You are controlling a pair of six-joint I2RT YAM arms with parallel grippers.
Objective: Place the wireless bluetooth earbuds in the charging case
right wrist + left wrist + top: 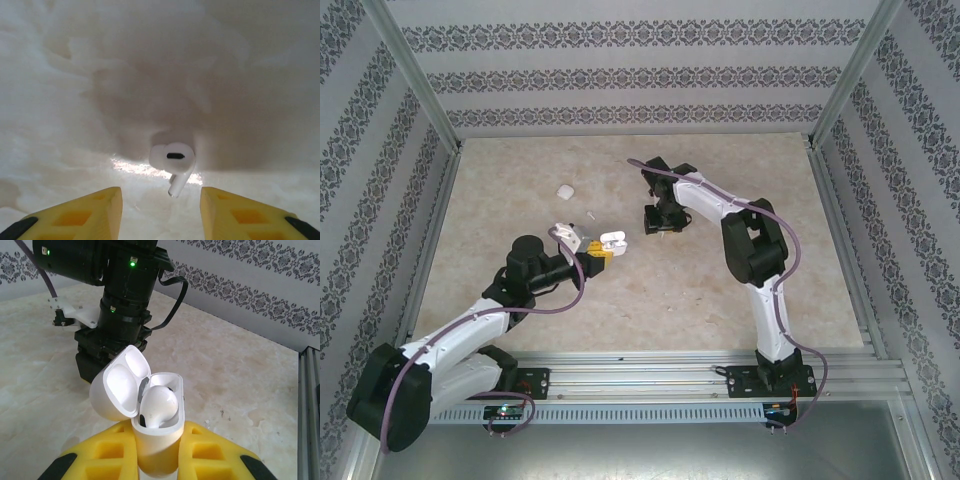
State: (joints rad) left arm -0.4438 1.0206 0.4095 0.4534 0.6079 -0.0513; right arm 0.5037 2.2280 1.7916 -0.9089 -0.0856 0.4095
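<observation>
Case bottom hidden in left claw, earbud half-sunk.

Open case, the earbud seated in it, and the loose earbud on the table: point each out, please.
open case (158,449), left wrist view, front wall of its base.
seated earbud (161,402), left wrist view, its rounded head.
loose earbud (175,159), right wrist view, its head.

Left wrist view: white rounded plastic charging case, lid flipped open, base hidden between the yellow fingers of the left gripper and cut by the lower edge. Seated in it, glossy white plastic earbud: stem hidden in its well, the well behind mostly blocked by the bud. Right wrist view: right gripper fingers cut off at the bottom edge; beige marbled tabletop blurred. Top view: small white lump, possibly another case, too small to tell; tiny white sliver near it likewise.
</observation>
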